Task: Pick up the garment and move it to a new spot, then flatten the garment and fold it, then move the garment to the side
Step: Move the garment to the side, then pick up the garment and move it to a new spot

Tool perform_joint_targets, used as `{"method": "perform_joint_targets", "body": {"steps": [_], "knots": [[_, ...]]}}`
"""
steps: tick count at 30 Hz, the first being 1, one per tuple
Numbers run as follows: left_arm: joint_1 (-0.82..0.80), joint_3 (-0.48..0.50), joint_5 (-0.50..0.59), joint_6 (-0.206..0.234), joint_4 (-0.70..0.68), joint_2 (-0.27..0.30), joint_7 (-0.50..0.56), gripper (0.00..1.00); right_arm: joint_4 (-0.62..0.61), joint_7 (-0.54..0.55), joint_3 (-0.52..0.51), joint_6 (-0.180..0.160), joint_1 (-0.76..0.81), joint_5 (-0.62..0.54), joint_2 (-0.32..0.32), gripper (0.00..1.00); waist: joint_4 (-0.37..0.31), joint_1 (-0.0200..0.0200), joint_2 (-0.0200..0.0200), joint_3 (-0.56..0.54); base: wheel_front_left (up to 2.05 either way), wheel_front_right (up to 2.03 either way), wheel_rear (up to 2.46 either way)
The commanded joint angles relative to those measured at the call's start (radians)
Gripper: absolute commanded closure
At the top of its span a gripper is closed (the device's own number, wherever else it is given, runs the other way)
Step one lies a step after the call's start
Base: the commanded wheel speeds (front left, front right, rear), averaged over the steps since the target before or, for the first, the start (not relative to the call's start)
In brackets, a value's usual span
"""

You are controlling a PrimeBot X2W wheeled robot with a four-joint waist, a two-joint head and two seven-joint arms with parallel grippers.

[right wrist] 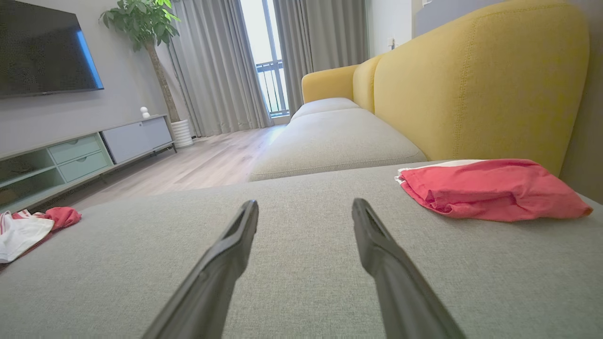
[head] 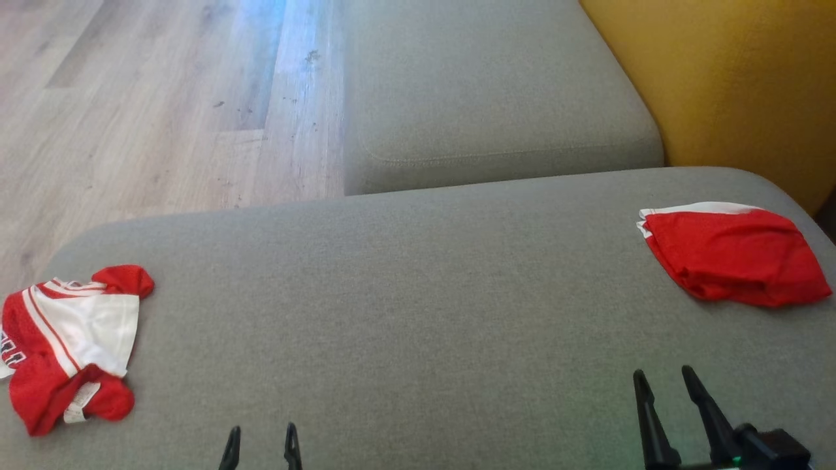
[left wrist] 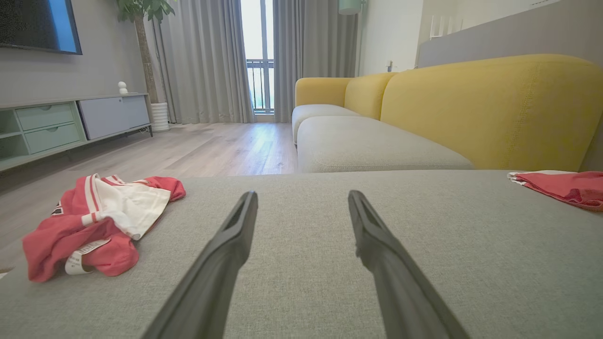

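A crumpled red and white garment (head: 68, 343) lies at the left end of the grey sofa seat (head: 405, 294); it also appears as the crumpled garment (left wrist: 99, 221) and the crumpled garment (right wrist: 28, 228) in the wrist views. A folded red garment (head: 731, 254) rests at the right end, seen too as the folded garment (left wrist: 565, 187) and the folded garment (right wrist: 490, 190). My left gripper (head: 262, 431) is open low over the seat, right of the crumpled garment, holding nothing. My right gripper (head: 663, 376) stands open and bare, below the folded one. Left gripper (left wrist: 301, 195) and right gripper (right wrist: 305, 205) fingers are spread.
Wooden floor (head: 150, 111) lies beyond the seat's far edge on the left. A second grey cushion (head: 483, 98) extends ahead, and a yellow backrest (head: 738, 85) rises on the right. A TV cabinet (left wrist: 70, 122) stands across the room.
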Motion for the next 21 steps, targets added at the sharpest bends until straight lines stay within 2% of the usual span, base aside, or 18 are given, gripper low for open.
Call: {"method": "perform_joint_targets", "body": {"steps": [1, 21], "knots": [[-0.038, 0.035, 0.007, -0.006, -0.035, -0.007, -0.005, 0.0, -0.038, -0.011, 0.022, 0.007, -0.027, -0.014, -0.007, 0.0, 0.003, 0.0001, -0.0001, -0.004, 0.0, 0.0, 0.0], [-0.047, 0.053, 0.013, -0.032, -0.003, -0.007, -0.005, 0.0, -0.032, -0.011, 0.041, 0.007, 0.0, -0.027, -0.006, 0.0, 0.029, 0.0001, -0.0001, 0.003, 0.0, 0.0, 0.0]]}}
